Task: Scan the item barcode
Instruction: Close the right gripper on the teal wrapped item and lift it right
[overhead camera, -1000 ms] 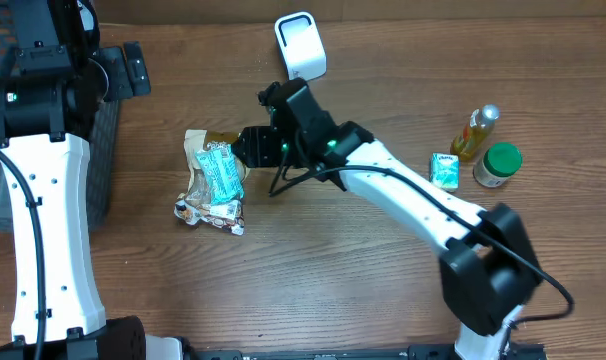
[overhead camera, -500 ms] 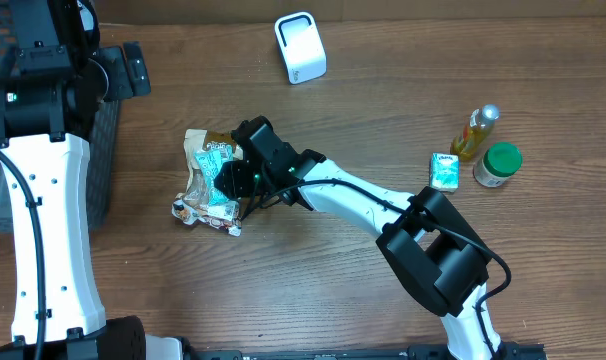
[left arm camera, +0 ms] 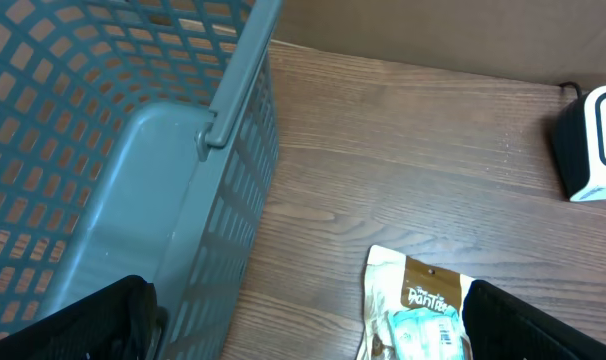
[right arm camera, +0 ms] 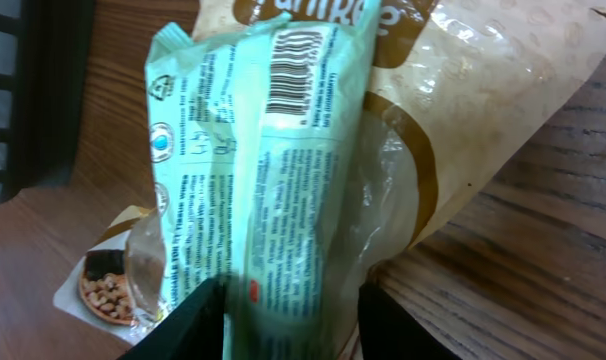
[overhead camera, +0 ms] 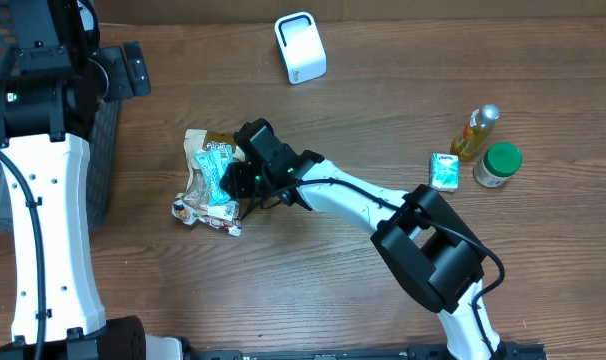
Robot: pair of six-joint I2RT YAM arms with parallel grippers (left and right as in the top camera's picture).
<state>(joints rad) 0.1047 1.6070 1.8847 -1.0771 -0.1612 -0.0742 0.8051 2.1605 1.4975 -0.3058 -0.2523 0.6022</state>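
The item is a teal packet [overhead camera: 217, 178] [right arm camera: 263, 180] lying on a brown and white bag [overhead camera: 205, 142] [left arm camera: 423, 300] left of the table's middle. Its barcode [right arm camera: 293, 75] faces up in the right wrist view. My right gripper [overhead camera: 235, 184] [right arm camera: 293, 300] is down over the packet with one finger on each side. The left finger touches the wrapper, and a little slack shows at the right one. The white scanner [overhead camera: 300, 47] [left arm camera: 593, 145] stands at the back. My left gripper [left arm camera: 303, 335] hangs wide open and empty by the basket.
A grey mesh basket [left arm camera: 133, 150] [overhead camera: 103, 150] stands at the left edge. Nut pictures are printed on the lower end of the brown and white bag. At the right are a bottle [overhead camera: 476, 133], a green-lidded jar [overhead camera: 498, 165] and a small carton [overhead camera: 444, 171].
My right arm swung from near the scanner down and left onto the pile, and its jaws have narrowed around the teal packet. The left arm has not moved.
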